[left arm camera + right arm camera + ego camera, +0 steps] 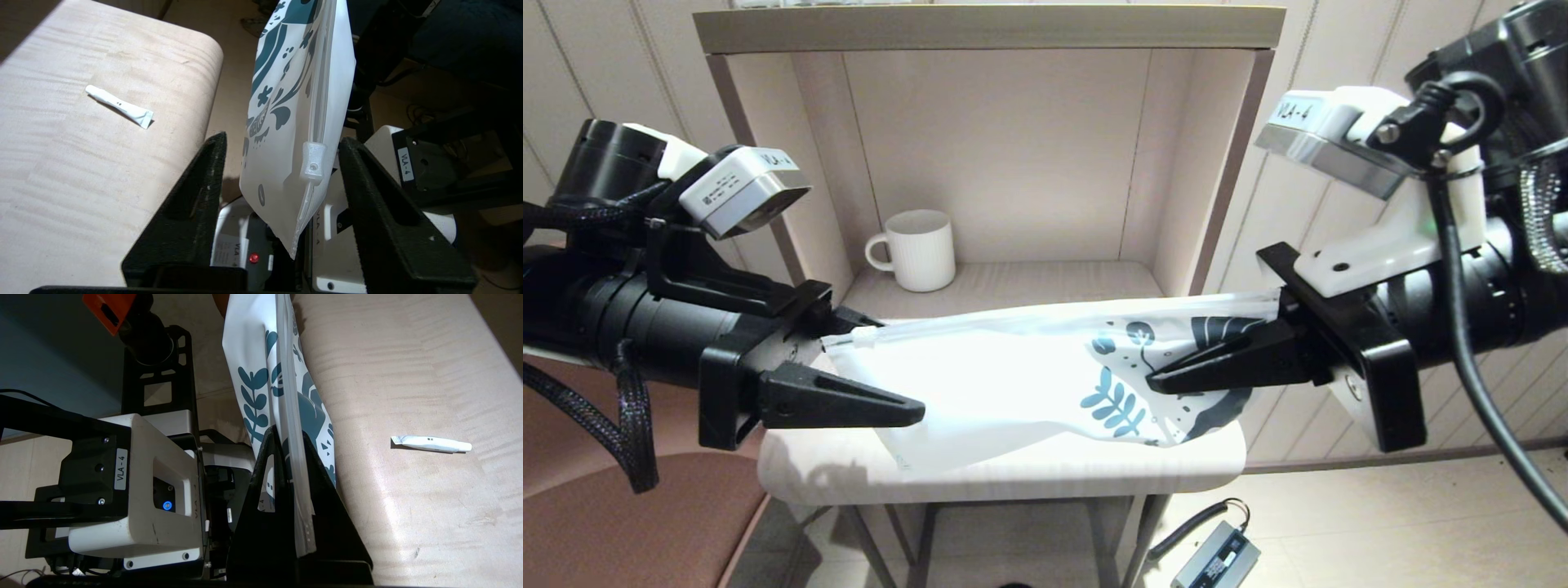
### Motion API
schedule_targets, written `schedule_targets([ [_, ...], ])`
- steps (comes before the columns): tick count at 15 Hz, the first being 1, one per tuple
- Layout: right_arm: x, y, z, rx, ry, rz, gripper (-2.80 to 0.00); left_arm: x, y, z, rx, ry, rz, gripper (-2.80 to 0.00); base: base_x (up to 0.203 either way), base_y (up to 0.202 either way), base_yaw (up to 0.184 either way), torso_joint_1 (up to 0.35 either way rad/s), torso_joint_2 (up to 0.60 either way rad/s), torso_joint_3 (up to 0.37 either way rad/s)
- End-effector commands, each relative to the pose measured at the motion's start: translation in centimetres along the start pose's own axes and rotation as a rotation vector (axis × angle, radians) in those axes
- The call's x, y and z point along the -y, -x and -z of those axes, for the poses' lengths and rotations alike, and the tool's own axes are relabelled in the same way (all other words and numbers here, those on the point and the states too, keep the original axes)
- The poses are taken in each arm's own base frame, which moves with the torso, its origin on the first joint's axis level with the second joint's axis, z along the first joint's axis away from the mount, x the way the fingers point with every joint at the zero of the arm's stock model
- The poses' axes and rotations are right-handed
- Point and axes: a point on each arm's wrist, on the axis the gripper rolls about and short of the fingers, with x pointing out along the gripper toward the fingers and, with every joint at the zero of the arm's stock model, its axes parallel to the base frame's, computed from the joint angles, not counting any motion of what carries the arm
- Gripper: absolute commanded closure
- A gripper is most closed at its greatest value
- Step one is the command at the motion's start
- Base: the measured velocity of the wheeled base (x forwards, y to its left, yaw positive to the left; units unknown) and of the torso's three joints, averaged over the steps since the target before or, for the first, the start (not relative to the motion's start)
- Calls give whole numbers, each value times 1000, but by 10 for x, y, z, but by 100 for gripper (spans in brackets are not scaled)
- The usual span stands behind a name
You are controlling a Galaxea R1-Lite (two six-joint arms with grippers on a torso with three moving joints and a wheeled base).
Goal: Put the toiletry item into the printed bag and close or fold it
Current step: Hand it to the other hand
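The printed bag (1013,367) hangs stretched above the table (1013,478), zip edge up. My right gripper (1152,380) is shut on its leaf-printed end; in the right wrist view both fingers of the right gripper (288,433) pinch the zip strip of the bag (249,355). My left gripper (894,367) stands open around the plain end. In the left wrist view the bag (286,81) and its white slider (313,161) sit between the spread fingers of the left gripper (284,139), untouched. A small white toiletry tube (118,106) (429,444) lies on the tabletop, hidden by the bag in the head view.
A white ribbed mug (920,249) stands at the back left inside the open shelf box. The table's rounded front edge lies just below the bag. A brown seat (621,523) is at the lower left, and a power brick (1217,559) lies on the floor.
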Motion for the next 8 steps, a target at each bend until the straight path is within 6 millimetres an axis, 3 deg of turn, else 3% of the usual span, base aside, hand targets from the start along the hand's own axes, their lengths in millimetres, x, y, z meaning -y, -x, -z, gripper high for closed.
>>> schedule_targets([
  [1,0,-1,1,-3,-2,-6,0,1,0,0,2,-3,6,0,0,0,0,0,0,0],
  [8,-1,-4,2,-9,-2,-19,0,1,0,1,22,5,50,0,0,0,0,0,0,0],
])
